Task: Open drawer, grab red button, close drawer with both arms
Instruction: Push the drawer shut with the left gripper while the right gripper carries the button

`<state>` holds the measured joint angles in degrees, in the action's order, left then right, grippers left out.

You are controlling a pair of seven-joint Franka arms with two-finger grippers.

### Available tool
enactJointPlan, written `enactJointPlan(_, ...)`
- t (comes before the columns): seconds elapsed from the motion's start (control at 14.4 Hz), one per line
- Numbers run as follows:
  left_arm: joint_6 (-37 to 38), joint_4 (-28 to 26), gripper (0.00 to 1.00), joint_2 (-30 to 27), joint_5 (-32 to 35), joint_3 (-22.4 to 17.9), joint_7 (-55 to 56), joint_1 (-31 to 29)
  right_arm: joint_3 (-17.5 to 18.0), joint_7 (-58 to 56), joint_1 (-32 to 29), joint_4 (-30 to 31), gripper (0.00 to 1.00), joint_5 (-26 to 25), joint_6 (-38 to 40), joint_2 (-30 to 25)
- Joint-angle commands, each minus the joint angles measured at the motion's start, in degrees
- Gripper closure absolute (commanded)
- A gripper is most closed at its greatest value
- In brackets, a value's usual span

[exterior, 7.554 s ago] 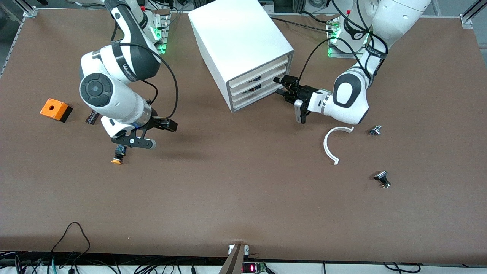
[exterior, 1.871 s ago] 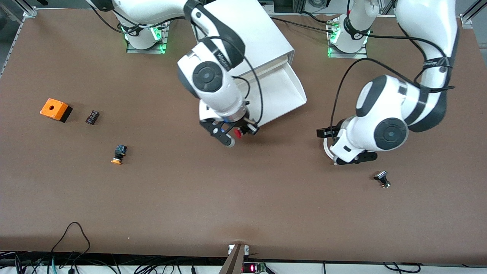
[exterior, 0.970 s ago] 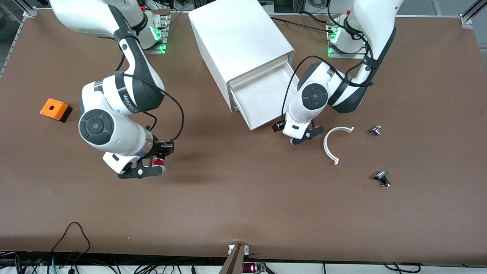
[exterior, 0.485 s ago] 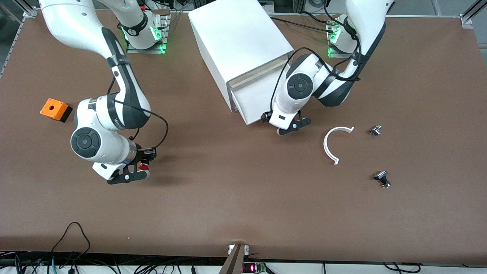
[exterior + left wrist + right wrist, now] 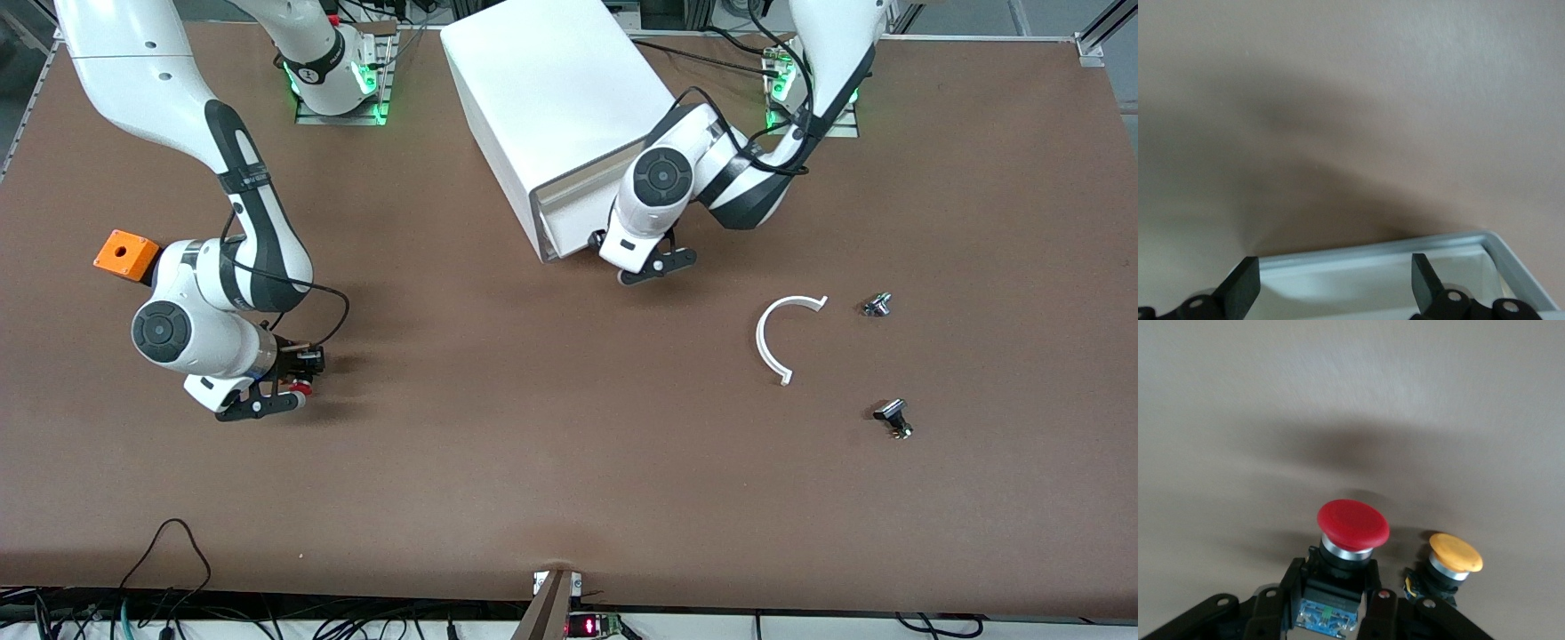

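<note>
Left gripper (image 5: 652, 264) spread at drawer (image 5: 569, 224) front mid-frame; right gripper (image 5: 286, 396) clamping red button (image 5: 303, 388) over brown table (image 5: 533, 444), lower left.

The whole bench (image 5: 569, 462) is seen from a high camera facing the arms' bases. The drawer (image 5: 1391, 280) rim is viewed closely from the left wrist, the button (image 5: 1351, 533) from the right wrist; both appear small in front view.

One red button (image 5: 1353, 523), one orange-capped button (image 5: 1455, 553), one orange box (image 5: 128, 254), one drawer cabinet (image 5: 560, 116), one white arc (image 5: 781, 333), two small metal knobs (image 5: 877, 305).
</note>
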<state>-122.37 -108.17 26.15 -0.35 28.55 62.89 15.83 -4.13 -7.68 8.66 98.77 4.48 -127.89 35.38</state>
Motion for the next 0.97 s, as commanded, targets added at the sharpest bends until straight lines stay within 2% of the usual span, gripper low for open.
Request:
enactJointPlan(0.0,1.1,-1.6,0.0,-1.5,-0.1,1.4,1.2,-0.1,0.8,-2.9,-1.1,4.0,1.0,4.5,-2.1,-1.1)
enactJointPlan(0.07,1.1,-1.6,0.0,-1.5,-0.3,2.1,1.4,-0.1,0.9,-3.0,-1.1,4.0,1.0,4.9,-2.1,-0.9)
enactJointPlan(0.14,1.2,-1.7,0.0,-1.5,-1.0,2.6,1.4,-0.1,0.9,-3.0,-1.1,3.9,0.84,4.9,-2.0,-0.8)
enactJointPlan(0.21,1.1,-1.8,0.0,-1.5,-1.7,2.6,1.4,0.0,0.9,-3.0,-1.1,3.8,0.51,4.9,-2.0,-0.8)
enactJointPlan(0.28,1.1,-1.9,0.0,-1.2,-2.5,2.6,1.4,0.2,0.9,-3.0,-1.1,3.6,0.32,4.9,-2.0,-0.8)
enactJointPlan(0.35,1.1,-1.9,0.0,-1.1,-3.3,2.7,1.4,0.8,0.9,-3.0,-1.1,3.5,0.26,4.9,-1.9,-0.9)
enactJointPlan(0.49,1.1,-1.8,0.0,-0.7,-3.6,2.8,1.4,1.6,0.8,-2.8,-1.1,2.8,0.01,4.8,-1.5,-1.5)
enactJointPlan(0.9,1.2,-1.6,0.0,-0.4,-3.6,3.1,1.4,1.6,-0.3,-0.7,-0.9,2.6,0.01,3.6,3.2,-8.8)
